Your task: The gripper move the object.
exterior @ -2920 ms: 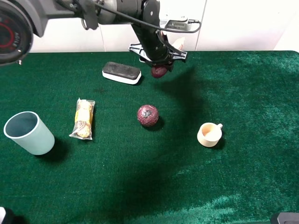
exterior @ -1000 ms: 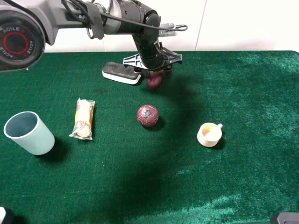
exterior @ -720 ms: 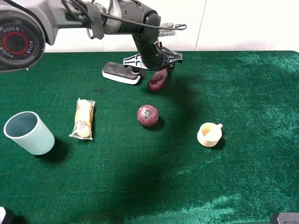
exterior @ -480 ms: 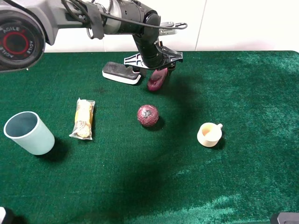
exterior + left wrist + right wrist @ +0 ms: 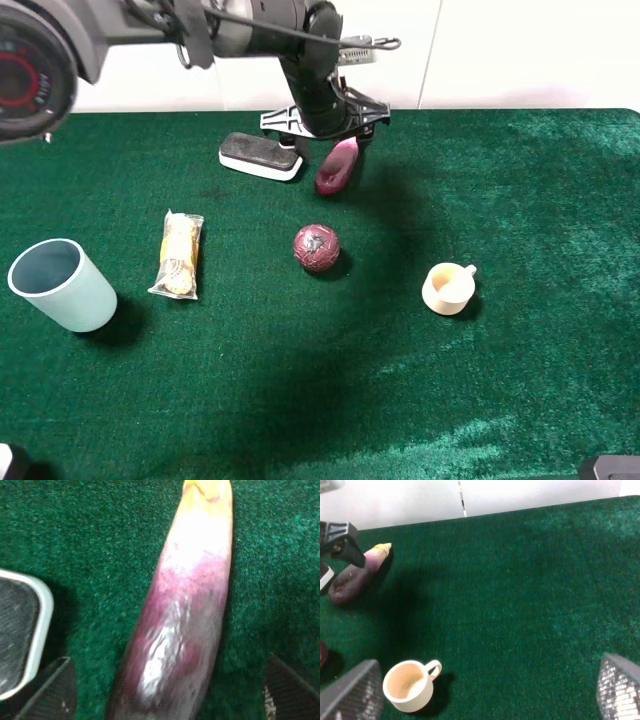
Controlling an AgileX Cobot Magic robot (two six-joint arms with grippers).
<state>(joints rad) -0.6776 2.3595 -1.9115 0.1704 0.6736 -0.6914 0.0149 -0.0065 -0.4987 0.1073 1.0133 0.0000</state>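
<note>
The toy eggplant, dark purple with a pale yellow tip, lies on the green cloth just right of the black eraser. My left gripper hangs directly above it, open, with one finger on each side and not touching it. In the left wrist view the eggplant fills the middle and the left gripper has its fingertips wide apart. The eggplant also shows in the right wrist view. My right gripper is open and empty, over the cloth near the cup.
A black eraser with a white rim lies just left of the eggplant. A round maroon ball sits in front of it. A cream cup stands to the right; a snack packet and a pale blue tumbler to the left.
The left gripper carried the eggplant down and left to the cloth beside the eraser, then opened. The eggplant now lies free on the cloth, and the gripper has opened wider.
</note>
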